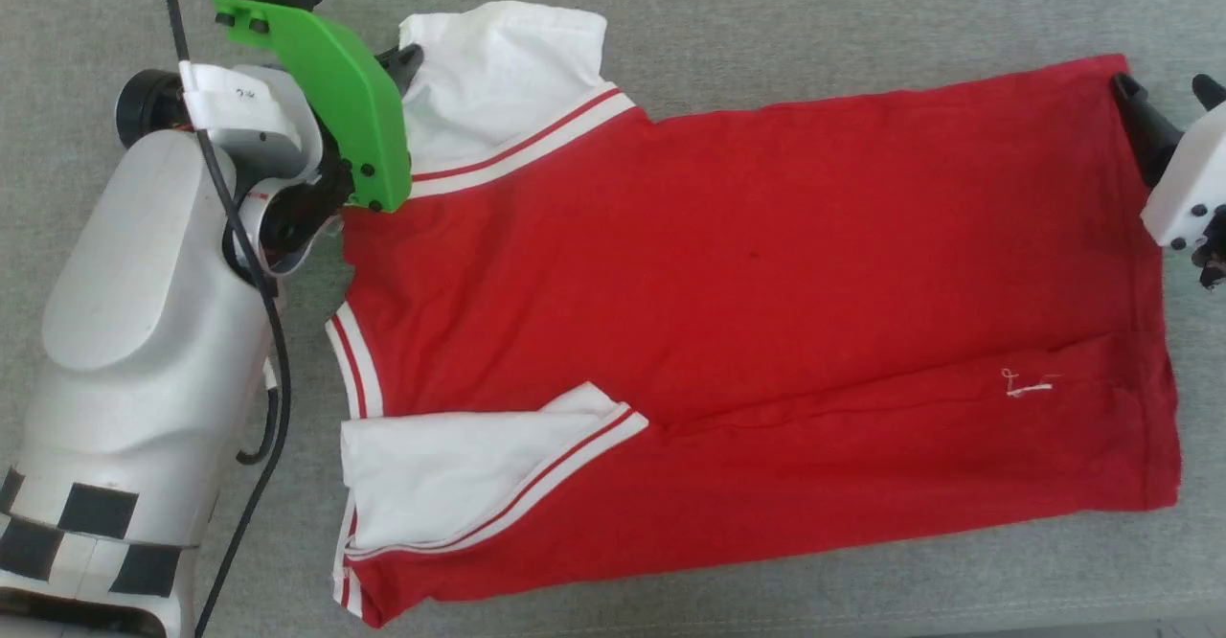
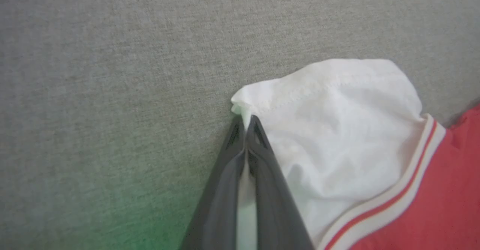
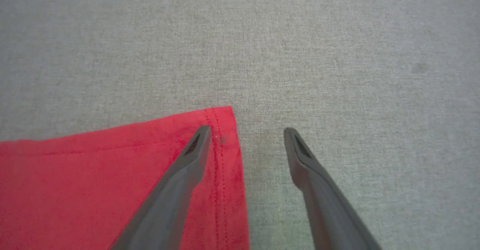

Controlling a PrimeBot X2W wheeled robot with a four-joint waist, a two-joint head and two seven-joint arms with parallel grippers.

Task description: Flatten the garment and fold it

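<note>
- Head view: your garment (image 1: 747, 264), a red jersey-style T-shirt with white short sleeves and red-white striped trim, lies lengthwise across the grey woven-fabric worktop (image 1: 766, 6). Its collar end is toward the robot's left and its hem toward the right.
- It looks largely flattened. The near long edge seems already folded in, with the near white sleeve (image 1: 460, 475) lying on the red body. The far white sleeve (image 1: 498, 73) sticks out, rumpled.
- The left end effector (image 1: 407, 61) sits at that far sleeve, and the right end effector (image 1: 1169, 92) at the far hem corner.
- Left wrist view: the left end effector (image 2: 245, 120) is clamped tight on the edge of the far white sleeve (image 2: 337, 130), with cloth pinched between its fingers.
- Right wrist view: the right end effector (image 3: 247, 130) stands spread and grips nothing. One finger is over the red hem corner (image 3: 225, 120), the other over bare worktop.
- By my reading, the far-side fold and the crosswise folds are left for you.
- The surface is plain grey cloth, and nothing of the room shows beyond it.
</note>
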